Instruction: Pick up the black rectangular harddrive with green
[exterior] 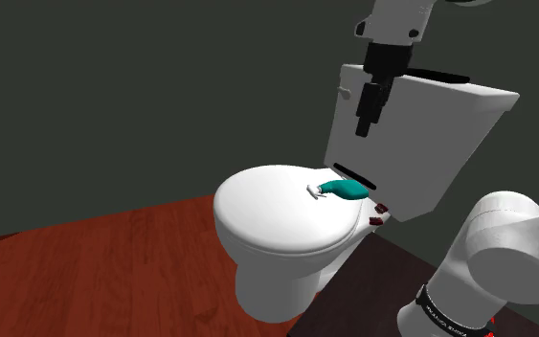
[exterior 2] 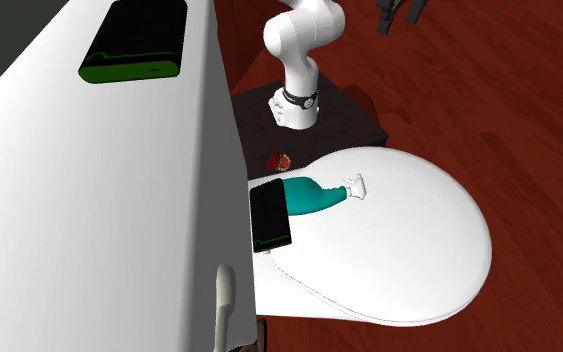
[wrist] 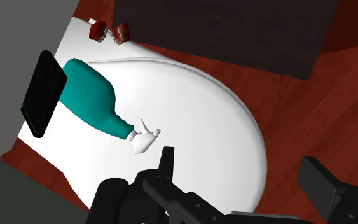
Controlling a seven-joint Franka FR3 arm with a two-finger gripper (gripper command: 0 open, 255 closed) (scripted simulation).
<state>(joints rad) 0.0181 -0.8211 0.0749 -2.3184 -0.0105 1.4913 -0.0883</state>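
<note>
Shoulder view: our end effector (exterior: 365,127) hangs open and empty in front of the tank (exterior: 420,144), above the toilet lid (exterior: 277,206). Second exterior view: the harddrive (exterior 2: 269,215) stands against the tank, just beside a teal bottle (exterior 2: 309,196). Wrist view: we see both below the parted fingers.

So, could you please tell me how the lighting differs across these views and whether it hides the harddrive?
Shoulder view: dim, dark wall; the toilet lid is brightest, the strip under the tank too dark to read. Second exterior view: bright and flat, the harddrive and its green edge clear. Wrist view: even light, no glare, harddrive plain beside the spray bottle.
</note>
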